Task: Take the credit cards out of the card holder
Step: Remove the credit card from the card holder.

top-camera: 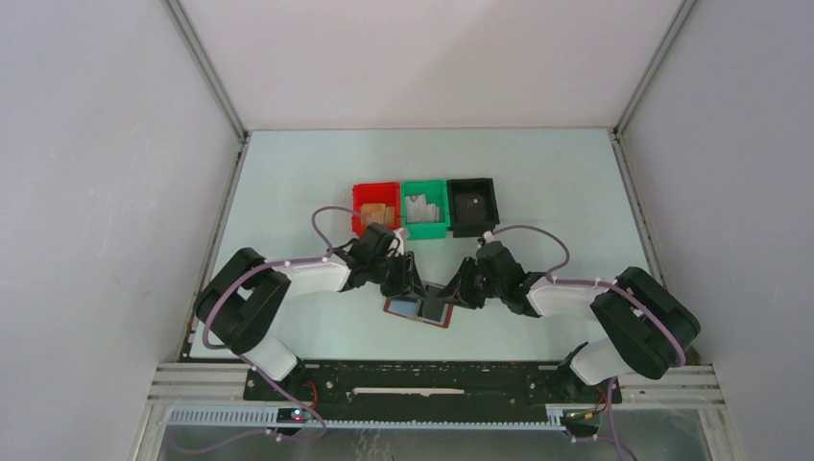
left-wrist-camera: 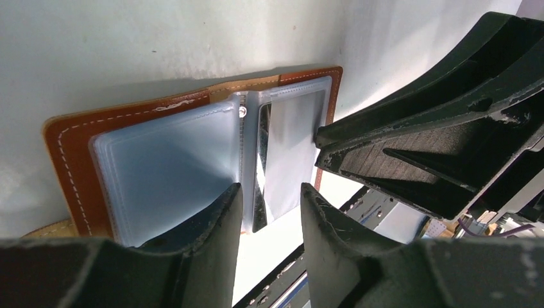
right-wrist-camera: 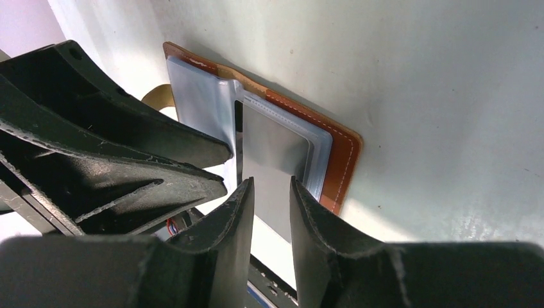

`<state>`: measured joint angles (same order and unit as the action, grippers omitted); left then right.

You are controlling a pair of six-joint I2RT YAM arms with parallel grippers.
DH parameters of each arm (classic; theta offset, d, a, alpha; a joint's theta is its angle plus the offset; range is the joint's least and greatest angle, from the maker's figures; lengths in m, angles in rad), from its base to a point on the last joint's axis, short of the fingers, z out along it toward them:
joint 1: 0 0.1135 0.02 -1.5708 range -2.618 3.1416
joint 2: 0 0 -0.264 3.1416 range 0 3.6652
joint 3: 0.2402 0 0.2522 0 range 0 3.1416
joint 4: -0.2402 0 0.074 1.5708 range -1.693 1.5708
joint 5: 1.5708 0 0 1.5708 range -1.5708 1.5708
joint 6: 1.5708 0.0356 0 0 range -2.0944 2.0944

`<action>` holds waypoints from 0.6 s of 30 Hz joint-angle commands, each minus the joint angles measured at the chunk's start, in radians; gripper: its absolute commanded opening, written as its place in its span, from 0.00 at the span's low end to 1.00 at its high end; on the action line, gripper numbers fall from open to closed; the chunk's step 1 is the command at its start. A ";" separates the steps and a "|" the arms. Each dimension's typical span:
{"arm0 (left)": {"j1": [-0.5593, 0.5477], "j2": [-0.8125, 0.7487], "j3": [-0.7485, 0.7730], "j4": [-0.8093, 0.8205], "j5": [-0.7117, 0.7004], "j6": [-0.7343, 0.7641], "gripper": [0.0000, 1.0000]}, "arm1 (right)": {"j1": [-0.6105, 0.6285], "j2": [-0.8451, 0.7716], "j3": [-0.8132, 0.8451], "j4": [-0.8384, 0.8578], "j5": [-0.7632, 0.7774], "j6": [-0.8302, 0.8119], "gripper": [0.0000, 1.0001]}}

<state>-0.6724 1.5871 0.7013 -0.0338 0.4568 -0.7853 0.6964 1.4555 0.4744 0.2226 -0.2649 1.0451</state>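
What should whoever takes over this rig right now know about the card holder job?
Left gripper: jaws part open over the fold of the card holder, gripping nothing.
Right gripper: part open over the holder's other panel, gripping nothing.
The card holder lies open and flat on the table, between the two grippers.
Credit cards: a dark edge shows in a sleeve by the fold; none seen outside.
Done: holder open. Left: pull every card out.
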 commanded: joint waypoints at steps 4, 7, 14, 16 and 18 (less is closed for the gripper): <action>-0.005 0.032 0.014 0.029 0.006 -0.001 0.42 | 0.016 -0.024 0.012 -0.012 0.060 0.012 0.35; -0.005 0.037 0.004 0.029 0.010 -0.005 0.37 | 0.018 -0.049 -0.001 -0.017 0.073 0.012 0.36; -0.005 0.041 -0.002 0.029 0.008 -0.009 0.33 | 0.026 -0.059 -0.006 -0.026 0.087 0.015 0.36; -0.005 0.043 -0.002 0.029 0.006 -0.011 0.33 | 0.030 -0.063 -0.008 -0.026 0.095 0.018 0.36; -0.005 0.041 -0.003 0.029 0.003 -0.012 0.33 | 0.033 -0.069 -0.012 -0.027 0.102 0.022 0.36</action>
<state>-0.6724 1.6180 0.7013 -0.0143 0.4603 -0.7883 0.7174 1.4197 0.4728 0.1944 -0.2016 1.0554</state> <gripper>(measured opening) 0.335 0.357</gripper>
